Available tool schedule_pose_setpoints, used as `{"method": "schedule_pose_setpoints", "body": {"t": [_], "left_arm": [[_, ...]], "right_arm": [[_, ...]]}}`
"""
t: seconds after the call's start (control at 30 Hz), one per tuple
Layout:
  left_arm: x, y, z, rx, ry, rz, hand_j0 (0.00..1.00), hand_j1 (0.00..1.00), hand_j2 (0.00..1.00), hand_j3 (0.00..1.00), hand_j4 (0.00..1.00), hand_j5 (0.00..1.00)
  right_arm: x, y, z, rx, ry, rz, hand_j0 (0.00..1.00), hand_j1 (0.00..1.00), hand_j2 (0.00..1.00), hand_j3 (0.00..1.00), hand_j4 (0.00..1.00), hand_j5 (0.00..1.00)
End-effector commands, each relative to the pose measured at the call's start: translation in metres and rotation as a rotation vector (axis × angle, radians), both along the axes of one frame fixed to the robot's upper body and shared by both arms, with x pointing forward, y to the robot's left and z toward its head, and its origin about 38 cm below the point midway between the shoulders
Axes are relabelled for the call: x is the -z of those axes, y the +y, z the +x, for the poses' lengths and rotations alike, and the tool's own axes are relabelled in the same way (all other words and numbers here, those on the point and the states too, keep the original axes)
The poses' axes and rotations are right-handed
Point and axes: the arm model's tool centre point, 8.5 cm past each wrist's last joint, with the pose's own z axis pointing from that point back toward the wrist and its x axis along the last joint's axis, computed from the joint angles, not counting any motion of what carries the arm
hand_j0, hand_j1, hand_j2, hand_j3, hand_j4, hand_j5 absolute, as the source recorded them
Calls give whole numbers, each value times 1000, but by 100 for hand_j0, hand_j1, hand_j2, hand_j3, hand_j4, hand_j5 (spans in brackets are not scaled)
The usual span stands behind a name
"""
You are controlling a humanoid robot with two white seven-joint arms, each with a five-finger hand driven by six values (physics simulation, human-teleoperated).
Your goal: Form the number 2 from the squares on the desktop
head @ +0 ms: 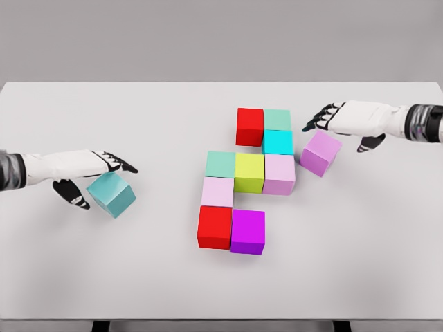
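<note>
Squares (pixel 249 185) cluster mid-table (pixel 138 277); teal cube (pixel 111 194) under left hand (pixel 97 173).

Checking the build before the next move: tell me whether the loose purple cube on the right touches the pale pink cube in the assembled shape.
Apart. The head view shows a strip of bare table between the loose purple cube and the pale pink cube.

a wide white table (pixel 83 277) fills most of the view, its top smooth and matte under soft, even light that leaves only faint shadows. behind its far edge stands a plain grey wall (pixel 138 34), bare and uniform. dark table legs (pixel 101 326) peek out below the near edge.
</note>
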Motion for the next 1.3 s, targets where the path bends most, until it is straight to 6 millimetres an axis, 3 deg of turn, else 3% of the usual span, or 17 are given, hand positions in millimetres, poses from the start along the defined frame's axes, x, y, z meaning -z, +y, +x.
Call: {"method": "schedule_pose_setpoints", "body": {"t": [0.0, 0.37, 0.53, 0.73, 0.83, 1.07, 1.27], "left_arm": [[1, -2, 1, -2, -7, -3, 100, 100, 100, 100, 100, 100], [9, -9, 1, 18, -14, 17, 97, 97, 97, 97, 97, 97], [10, -10, -1, 17, -18, 0, 76, 76, 76, 76, 76, 76], [8, -11, -1, 22, -18, -9, 61, 61, 61, 61, 61, 61], [5, -9, -1, 10, -10, -33, 47, 47, 47, 47, 47, 47], [3, -18, 10, -31, -14, -49, 36, 36, 36, 36, 36, 36], [-13, -48, 44, -165, -54, -47, 35, 35, 35, 35, 35, 35]], "right_arm": [[10, 1, 2, 7, 23, -11, 100, 100, 100, 100, 100, 100], [23, 7, 8, 6, 47, -49, 100, 100, 100, 100, 100, 100], [26, 7, 9, 4, 46, -69, 100, 100, 100, 100, 100, 100], [26, 7, 12, 12, 48, -66, 100, 100, 100, 100, 100, 100], [26, 10, 13, 11, 48, -60, 100, 100, 100, 100, 100, 100], [26, 17, 15, -1, 48, -57, 100, 100, 100, 100, 100, 100], [33, 19, 14, -9, 64, -72, 100, 100, 100, 100, 100, 100]]}}
